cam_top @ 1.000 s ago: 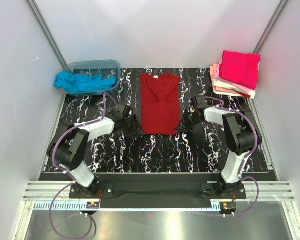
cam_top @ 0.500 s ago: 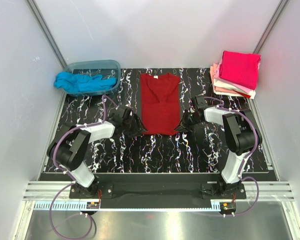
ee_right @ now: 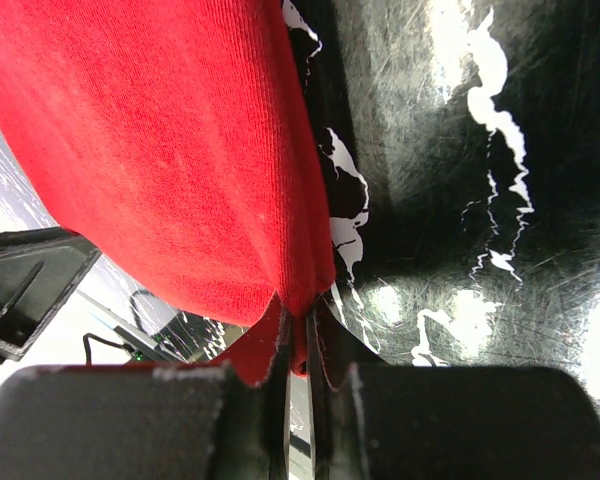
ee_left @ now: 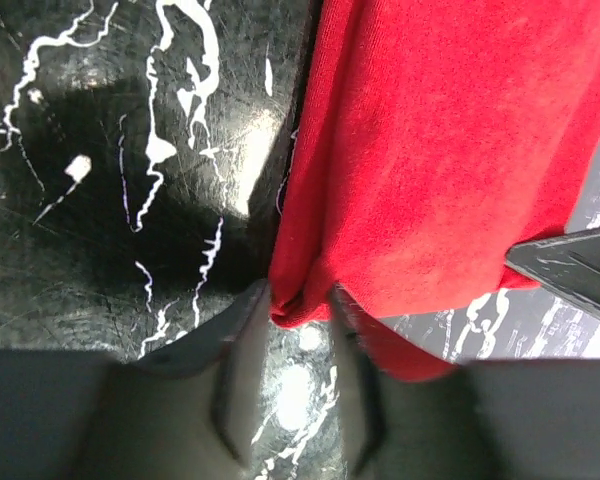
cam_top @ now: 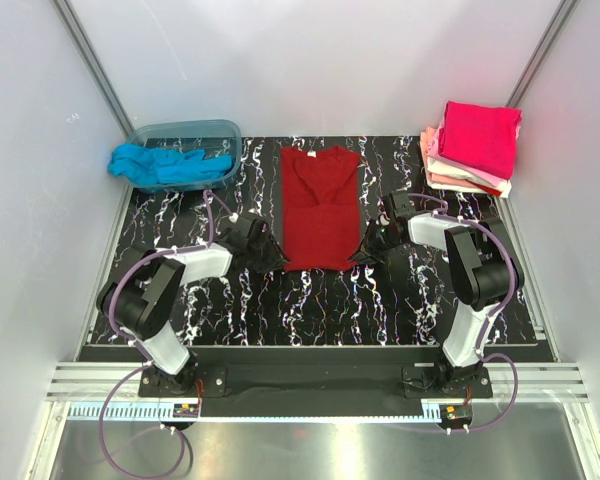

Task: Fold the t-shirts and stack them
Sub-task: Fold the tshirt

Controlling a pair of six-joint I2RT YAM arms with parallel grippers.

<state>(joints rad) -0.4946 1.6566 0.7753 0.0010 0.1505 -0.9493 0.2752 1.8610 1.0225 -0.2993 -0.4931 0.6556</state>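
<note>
A black, white-veined tabletop [cam_top: 310, 300] sits between plain white walls [cam_top: 310, 60], with an aluminium rail [cam_top: 550, 380] along the near edge.

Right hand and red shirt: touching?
Touching. The right wrist view shows the right hand pinched shut on a corner of the red shirt, with cloth pressed between its jaws.

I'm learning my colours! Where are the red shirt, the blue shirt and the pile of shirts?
red shirt [cam_top: 320, 215]: top view, middle of its front.
blue shirt [cam_top: 140, 165]: top view, its bunched left end.
pile of shirts [cam_top: 477, 135]: top view, the pink one on top.
</note>
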